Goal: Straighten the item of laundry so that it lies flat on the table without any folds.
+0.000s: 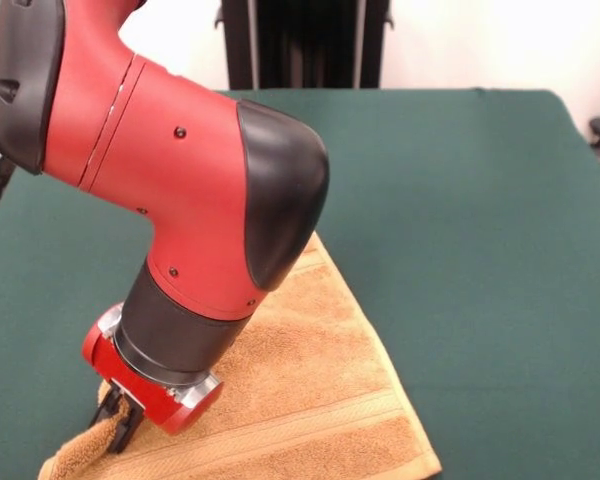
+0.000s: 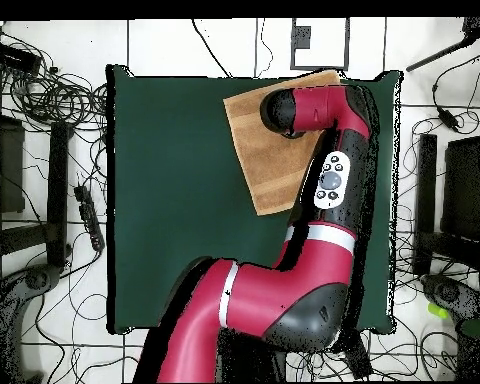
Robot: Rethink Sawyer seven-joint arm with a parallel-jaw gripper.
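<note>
A: In the front view, we are seeing the gripper (image 1: pixel 120 420) pinching a raised corner of the towel (image 1: pixel 310 400), fingers pressed onto the cloth.

B: In the overhead view, we are finding the towel (image 2: pixel 269 150) lying near the table (image 2: pixel 174 200) edge, wrist covering part of it.

A: Risk: we are judging the corner could slip free or drag the whole towel off the edge.

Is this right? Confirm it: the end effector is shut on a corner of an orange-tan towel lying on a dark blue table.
Not quite: the table is dark green, not blue, as the front view shows. The rest stands: the end effector is shut on a corner of the orange-tan towel.
</note>
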